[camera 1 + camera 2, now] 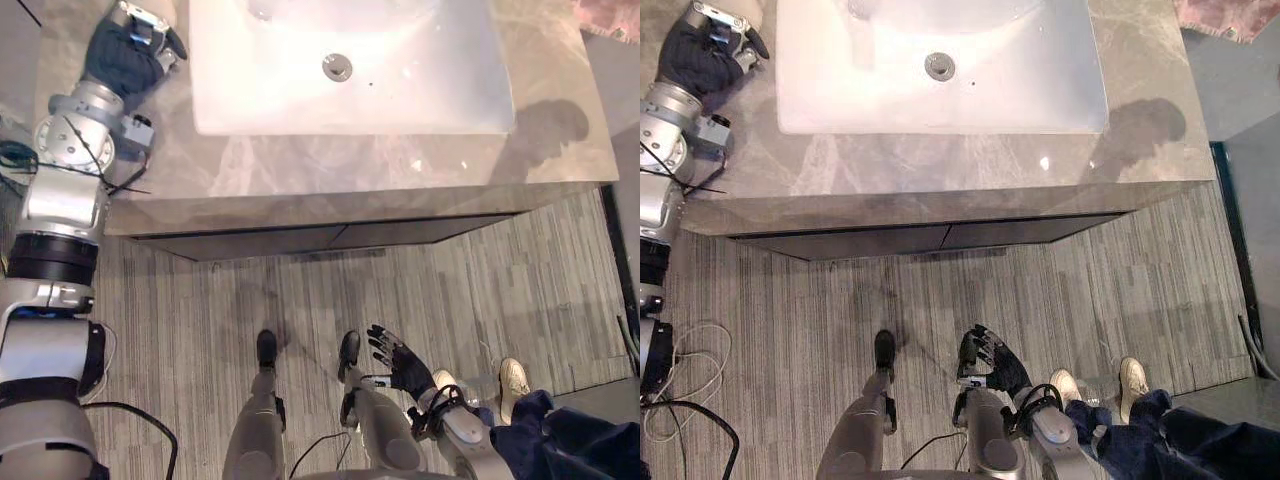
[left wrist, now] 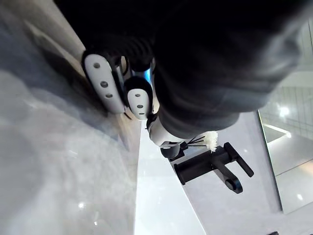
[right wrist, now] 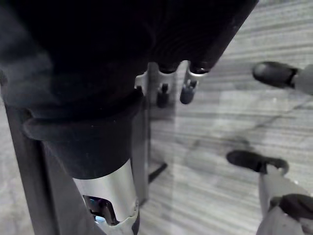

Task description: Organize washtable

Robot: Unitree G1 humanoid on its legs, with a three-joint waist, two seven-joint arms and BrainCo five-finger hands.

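The grey marble washtable (image 1: 330, 165) carries a white sink basin (image 1: 430, 90) with a round drain (image 1: 337, 67). My left hand (image 1: 128, 52) rests at the back left of the counter, beside the basin's left edge. A beige thing (image 1: 744, 8) shows right past that hand at the picture's edge; what it is cannot be made out. In the left wrist view a black faucet (image 2: 211, 165) stands beyond the hand (image 2: 161, 134), with a small white tuft (image 2: 211, 141) close by. My right hand (image 1: 398, 364) hangs low over the floor, open and holding nothing.
A pink cloth (image 1: 1226, 17) lies at the counter's far right corner. A person's shoes (image 1: 514, 382) and blue trouser legs (image 1: 560, 435) stand on the striped grey floor (image 1: 500, 290) close to my right hand. Dark cabinet fronts (image 1: 320, 238) run under the counter's near edge.
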